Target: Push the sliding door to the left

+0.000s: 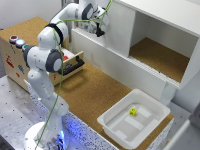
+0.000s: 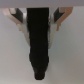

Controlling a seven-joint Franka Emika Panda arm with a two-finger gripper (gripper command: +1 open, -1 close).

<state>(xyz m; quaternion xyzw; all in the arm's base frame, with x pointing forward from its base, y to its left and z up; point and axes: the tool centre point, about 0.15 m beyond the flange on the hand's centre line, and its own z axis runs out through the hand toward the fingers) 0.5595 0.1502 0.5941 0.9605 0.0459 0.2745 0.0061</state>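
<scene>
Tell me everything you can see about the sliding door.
The sliding door is a tall, flat, plain white panel that looks like painted board. It stands upright, covering the half of the cabinet front on the exterior view's left; the other half is open, showing a cork-like floor. The gripper is at the door's face near its left edge; contact is unclear. The wrist view shows the gripper fingers and a dark shape between them against a pale surface.

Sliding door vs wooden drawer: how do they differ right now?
The sliding door is a plain white upright panel covering the cabinet's half toward the exterior view's left; the wooden drawer is brown, black-handled and pulled open. The gripper is at the door, apart from the drawer.
</scene>
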